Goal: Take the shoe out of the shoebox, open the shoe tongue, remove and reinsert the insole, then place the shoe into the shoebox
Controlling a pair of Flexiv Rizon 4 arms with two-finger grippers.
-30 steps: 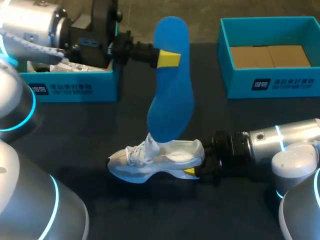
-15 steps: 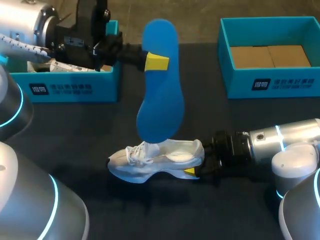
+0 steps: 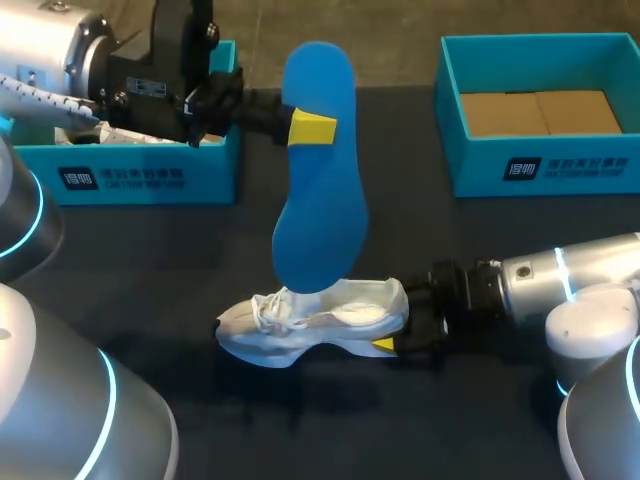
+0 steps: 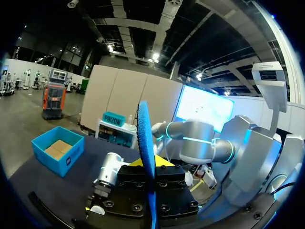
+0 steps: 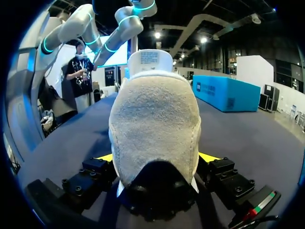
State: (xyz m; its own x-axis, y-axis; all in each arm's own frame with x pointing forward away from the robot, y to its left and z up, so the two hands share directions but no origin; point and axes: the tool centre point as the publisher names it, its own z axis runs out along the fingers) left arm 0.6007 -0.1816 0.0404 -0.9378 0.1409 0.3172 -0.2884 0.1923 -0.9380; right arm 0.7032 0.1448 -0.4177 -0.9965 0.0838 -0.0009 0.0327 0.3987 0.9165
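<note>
Two teal shoeboxes [image 3: 150, 180] [image 3: 540, 165] on dark table [image 3: 150, 260] — shoe [image 3: 330, 315] mid-table | insole [image 3: 320, 200] aloft

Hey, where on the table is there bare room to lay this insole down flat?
Bare table lies between the left teal box and the shoe, and between the right teal box and the right arm. Crowded: the shoe's heel, gripped by the right end effector, and the spot under the insole held by the left end effector.
</note>
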